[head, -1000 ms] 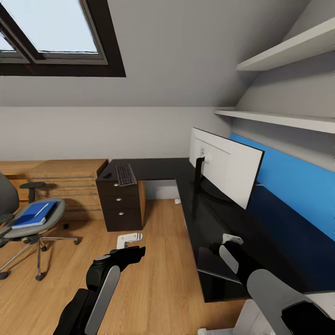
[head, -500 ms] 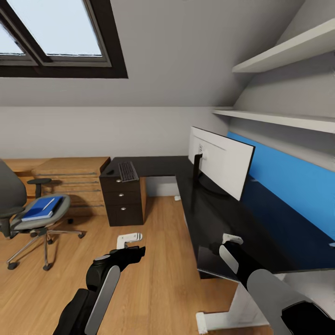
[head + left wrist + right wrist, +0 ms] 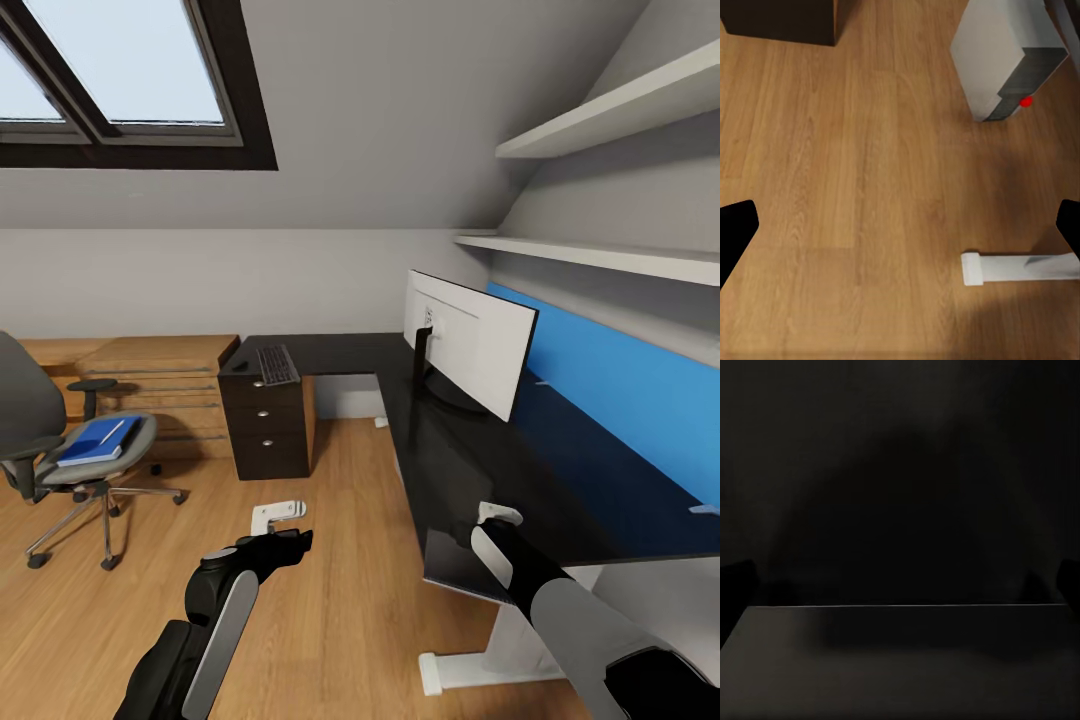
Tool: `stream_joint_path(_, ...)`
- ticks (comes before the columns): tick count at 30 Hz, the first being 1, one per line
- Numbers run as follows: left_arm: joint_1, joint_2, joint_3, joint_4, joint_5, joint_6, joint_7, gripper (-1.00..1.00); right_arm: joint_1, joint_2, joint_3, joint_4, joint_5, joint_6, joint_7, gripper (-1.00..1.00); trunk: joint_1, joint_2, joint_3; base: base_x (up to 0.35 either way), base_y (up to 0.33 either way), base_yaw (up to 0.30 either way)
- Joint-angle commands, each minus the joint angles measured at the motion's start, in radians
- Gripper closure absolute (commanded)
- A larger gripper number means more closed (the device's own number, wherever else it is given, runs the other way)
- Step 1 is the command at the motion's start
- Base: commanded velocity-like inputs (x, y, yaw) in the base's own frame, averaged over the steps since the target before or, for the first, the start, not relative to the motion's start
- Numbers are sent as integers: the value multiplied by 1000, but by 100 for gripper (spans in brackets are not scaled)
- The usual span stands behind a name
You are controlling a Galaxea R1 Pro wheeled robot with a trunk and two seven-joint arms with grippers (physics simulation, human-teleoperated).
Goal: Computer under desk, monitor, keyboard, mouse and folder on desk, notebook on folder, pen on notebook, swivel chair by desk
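The thin blue folder [image 3: 88, 442] is seen on the swivel chair [image 3: 75, 470] at nine o'clock, looks light and bendy, and is best held by a flat edge, while both the left hand [image 3: 900, 225] and right hand [image 3: 900, 577] are spread apart, empty.

A grey computer [image 3: 1009, 56] stands on wooden floor [image 3: 855, 172], near a white desk foot [image 3: 1020, 268].
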Motion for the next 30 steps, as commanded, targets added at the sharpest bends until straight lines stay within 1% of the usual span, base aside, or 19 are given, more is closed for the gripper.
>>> stream_joint_path(1,-1,0,-1,-1,11,3,10,-100,-1,-1,8,-2,-8,5,-7,-100,0,-1,-1,-6,0,0)
stream_joint_path(22,0,-1,-1,-1,14,3,10,-100,-1,-1,8,-6,-8,0,-7,-100,0,-1,-1,1,0,0)
stream_joint_path(25,0,0,-1,-1,13,2,10,-100,-1,-1,8,-6,-8,-1,-7,-100,0,-1,-1,135,0,0)
stream_joint_path(30,0,-1,-2,1,13,1,11,-100,-1,-1,8,-7,-8,-1,-7,-100,0,-1,-1,276,0,0)
